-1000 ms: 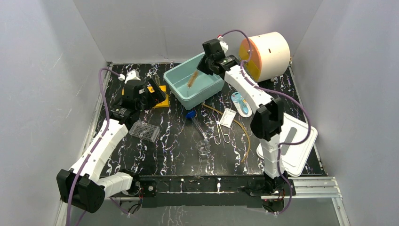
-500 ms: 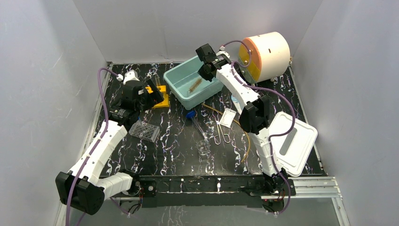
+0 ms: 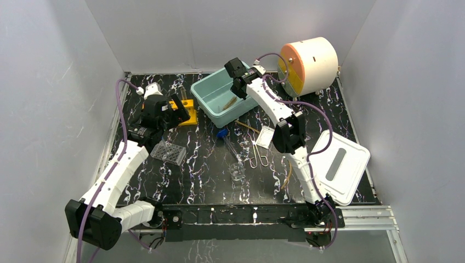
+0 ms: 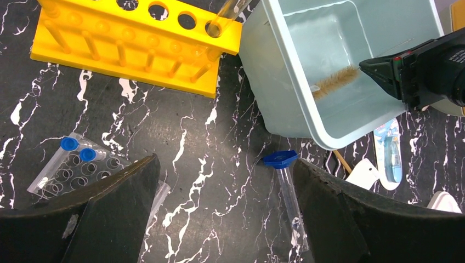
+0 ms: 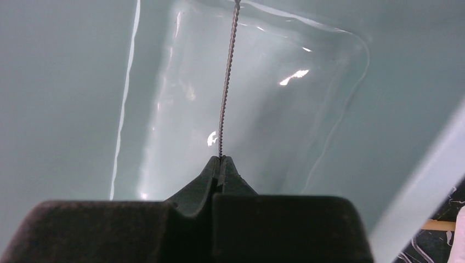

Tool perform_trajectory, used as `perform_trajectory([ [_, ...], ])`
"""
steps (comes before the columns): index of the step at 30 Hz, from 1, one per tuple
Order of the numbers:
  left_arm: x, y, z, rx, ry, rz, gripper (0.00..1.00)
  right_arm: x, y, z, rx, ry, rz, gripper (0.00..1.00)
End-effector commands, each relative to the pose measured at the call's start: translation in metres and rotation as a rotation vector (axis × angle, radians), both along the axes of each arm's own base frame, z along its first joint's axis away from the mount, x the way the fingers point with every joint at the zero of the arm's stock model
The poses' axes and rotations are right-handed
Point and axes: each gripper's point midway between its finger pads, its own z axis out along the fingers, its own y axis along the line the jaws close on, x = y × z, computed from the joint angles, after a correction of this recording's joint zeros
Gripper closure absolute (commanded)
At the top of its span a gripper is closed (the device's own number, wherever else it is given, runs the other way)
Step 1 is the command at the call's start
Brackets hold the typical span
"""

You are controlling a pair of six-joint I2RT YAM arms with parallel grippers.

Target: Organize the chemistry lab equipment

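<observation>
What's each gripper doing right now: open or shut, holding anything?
Left gripper: jaws open, empty.
Right gripper: jaws shut on the thin brush by its wire stem, inside the teal bin.

left arm bent at elbow, reaching forward; left tool faces down, jaws wide apart, holding nothing. right arm stretched far forward; right tool clamped tight on thin brush stem.
</observation>
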Motion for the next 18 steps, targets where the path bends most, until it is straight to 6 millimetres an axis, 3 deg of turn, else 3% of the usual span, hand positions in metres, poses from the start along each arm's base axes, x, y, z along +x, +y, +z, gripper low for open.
perform_trajectory([
  [1,-0.007,0.008,0.001,0.026,-0.004,0.018,0.09,0.000,-0.014,-0.014,-0.043,0.017,-0.084,1.00],
  [5,-0.007,0.009,0.000,0.029,0.000,0.020,0.09,-0.007,-0.020,-0.020,-0.052,0.051,-0.115,0.95],
  [8,-0.007,0.009,-0.002,0.030,0.003,0.021,0.09,-0.009,-0.025,-0.013,-0.056,0.054,-0.130,0.87],
  [14,-0.006,0.009,-0.001,0.032,0.001,0.021,0.09,-0.008,-0.025,0.012,-0.034,0.011,-0.115,0.65],
  [18,-0.006,0.008,0.000,0.028,0.001,0.020,0.09,-0.005,-0.018,0.037,-0.001,-0.039,-0.072,0.60],
])
